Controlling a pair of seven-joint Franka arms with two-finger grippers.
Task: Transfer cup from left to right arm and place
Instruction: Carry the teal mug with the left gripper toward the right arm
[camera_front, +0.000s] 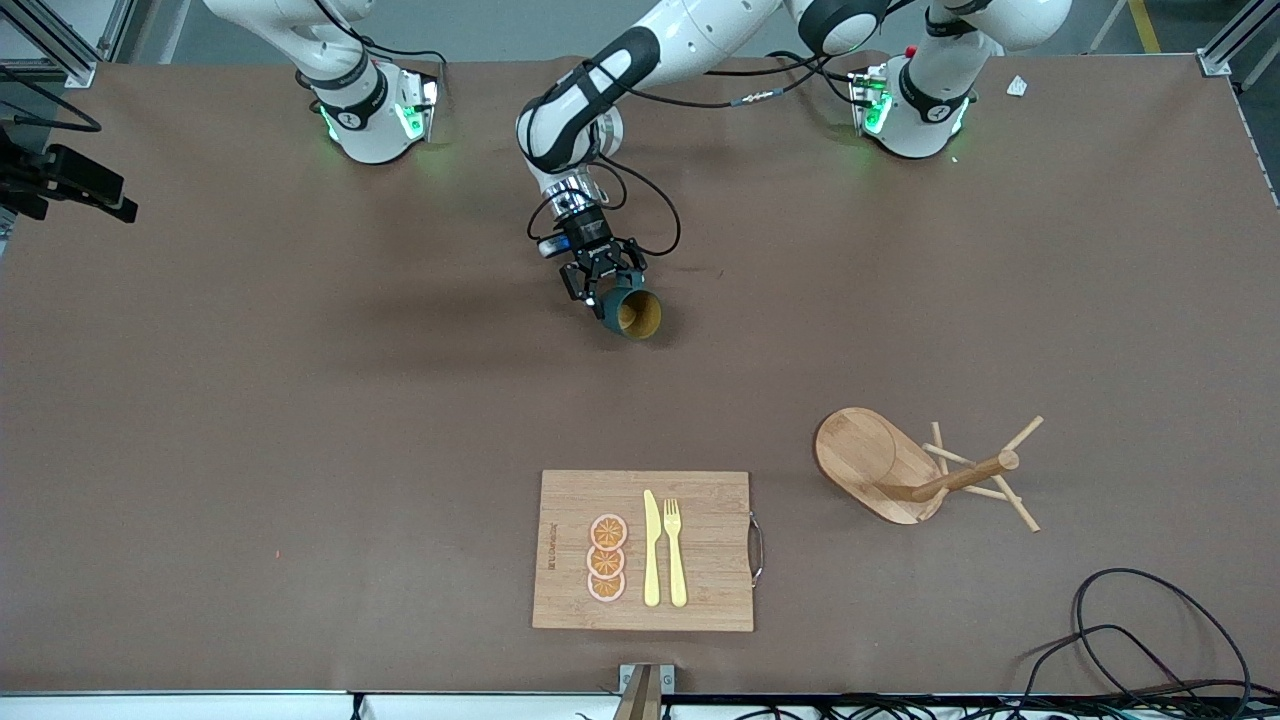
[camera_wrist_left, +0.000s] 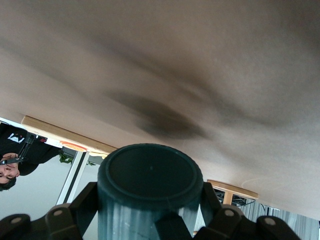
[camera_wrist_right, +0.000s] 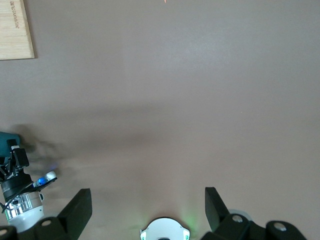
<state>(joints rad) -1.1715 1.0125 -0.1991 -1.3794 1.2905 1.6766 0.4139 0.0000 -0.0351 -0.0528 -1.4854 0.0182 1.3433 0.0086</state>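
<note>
The dark teal ribbed cup (camera_front: 630, 312) is held in the air over the middle of the table, tipped so its yellowish-tan inside faces the front camera. My left gripper (camera_front: 603, 283) is shut on its sides. In the left wrist view the cup's (camera_wrist_left: 150, 180) flat base fills the space between the black fingers (camera_wrist_left: 82, 205). My right gripper (camera_wrist_right: 147, 197) is open and empty, high over the table near its own base (camera_wrist_right: 162, 232); it is at the left edge of the front view. The cup's edge (camera_wrist_right: 5, 140) shows at the border of the right wrist view.
A wooden cutting board (camera_front: 700, 510) with orange slices (camera_front: 607, 558), a yellow knife (camera_front: 651, 550) and fork (camera_front: 676, 552) lies near the front edge. A wooden peg stand (camera_front: 900, 470) lies on its side toward the left arm's end. Black cables (camera_front: 1150, 640) lie at that front corner.
</note>
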